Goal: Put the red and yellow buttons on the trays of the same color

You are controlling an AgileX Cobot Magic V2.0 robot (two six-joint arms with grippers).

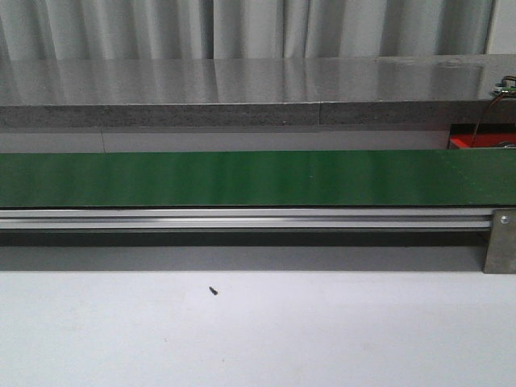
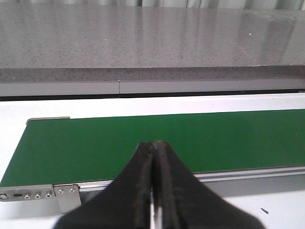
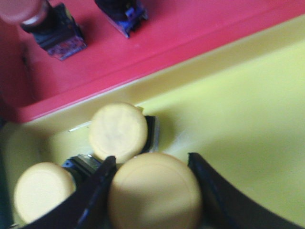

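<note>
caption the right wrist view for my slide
Right gripper holds a yellow button over the yellow tray.

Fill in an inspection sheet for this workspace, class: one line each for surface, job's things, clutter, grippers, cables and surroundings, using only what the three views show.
Surface: white table with a bare green conveyor belt across it.
Job's things: yellow tray holds two yellow buttons; a third yellow button sits between the right gripper's fingers. Red tray beside it holds two buttons, one with a red cap, the other's cap out of frame.
Clutter: one small dark speck on the table.
Grippers: left gripper shut, empty, above the belt's edge; right gripper around the button over the yellow tray.
Cables: thin wires at far right.
Surroundings: grey stone counter, pale curtain behind.
</note>
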